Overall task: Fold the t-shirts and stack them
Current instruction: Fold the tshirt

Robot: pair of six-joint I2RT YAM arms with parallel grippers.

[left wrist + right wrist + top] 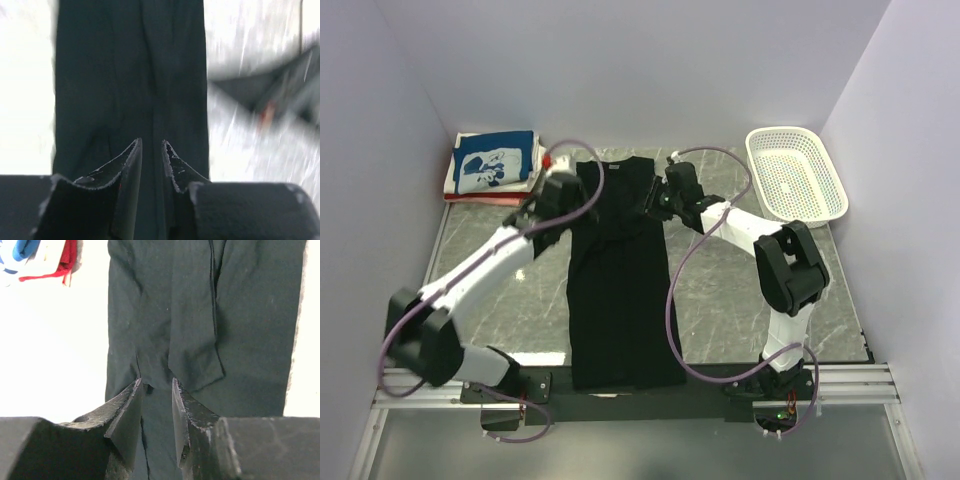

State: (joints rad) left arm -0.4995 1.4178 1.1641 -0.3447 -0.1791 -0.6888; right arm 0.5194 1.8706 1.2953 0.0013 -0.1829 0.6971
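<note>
A plain black t-shirt (pixel 620 290) lies flat on the table as a long narrow strip, its sides folded in, running from the far middle to the near edge. My left gripper (pixel 563 197) is over its far left corner and my right gripper (pixel 655 200) is over its far right corner. In the left wrist view the gripper (pixel 151 145) is slightly open with only the shirt (pixel 125 75) behind the gap. In the right wrist view the gripper (pixel 156 382) is also slightly open above the shirt (pixel 200 315) and a folded-in sleeve. A stack of folded shirts (pixel 492 165), blue with white print on top, lies at the far left.
A white perforated basket (pixel 795 172) stands at the far right. The folded stack's blue, white and red edges show in the right wrist view (pixel 30 255). White walls enclose the table on three sides. The left wrist view is blurred.
</note>
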